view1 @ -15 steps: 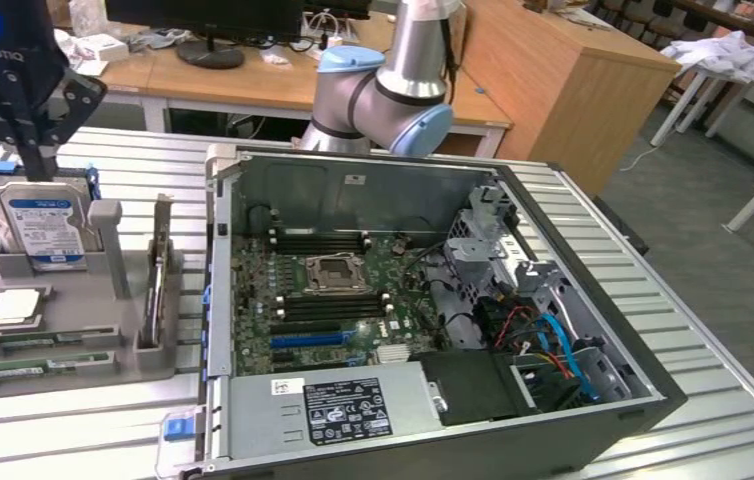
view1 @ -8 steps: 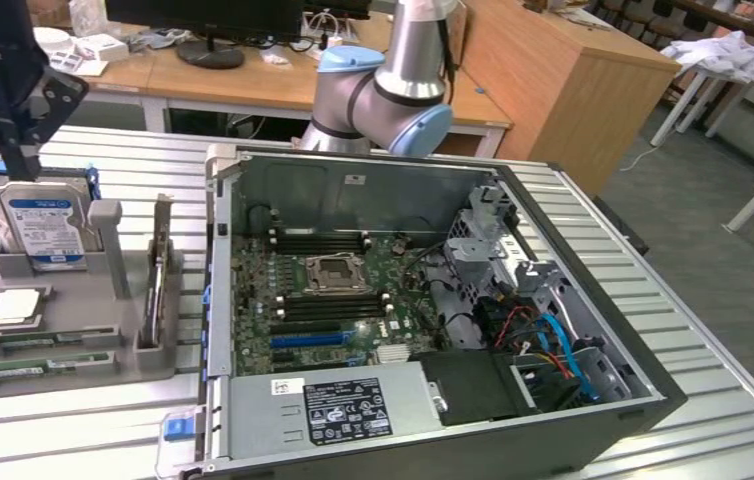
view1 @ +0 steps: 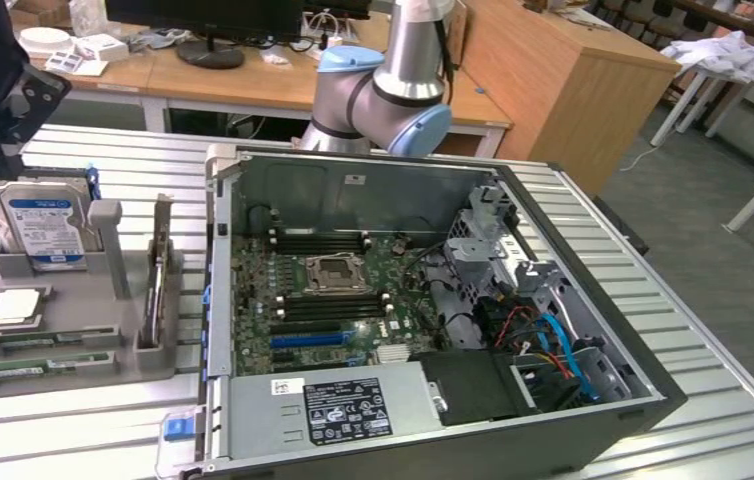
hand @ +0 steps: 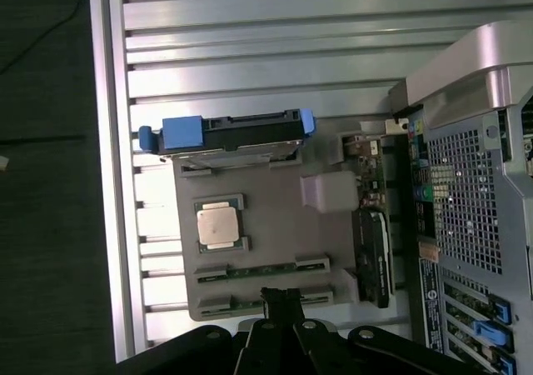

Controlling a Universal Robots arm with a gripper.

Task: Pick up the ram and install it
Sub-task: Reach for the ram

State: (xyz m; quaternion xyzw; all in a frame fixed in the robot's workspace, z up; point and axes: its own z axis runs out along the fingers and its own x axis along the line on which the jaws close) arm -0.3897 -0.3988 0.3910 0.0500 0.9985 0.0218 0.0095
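We log: gripper [hand: 283, 298], black fingers pressed together, nothing held, well above the ram [hand: 262, 268] | thin green stick on edge at the grey holder's [hand: 275, 225] edge opposite the hard drive [hand: 229, 133] | square silver processor [hand: 218, 225] between | open steel computer case [view1: 350, 200] beside | ribbed aluminium table [view1: 697, 330] | wooden desks [view1: 551, 80] behind.

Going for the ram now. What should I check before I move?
1. Ram lying in the gray holder, not lifted: ok.
2. Gripper above the holder's ram end: ok.
3. Jaws open for the grasp: not ok, they are shut and hold nothing.
4. Computer case open, memory slots exposed: ok.
5. Slot latches open: cannot tell.
6. Hard drive upright in the holder, apart from the ram: ok.
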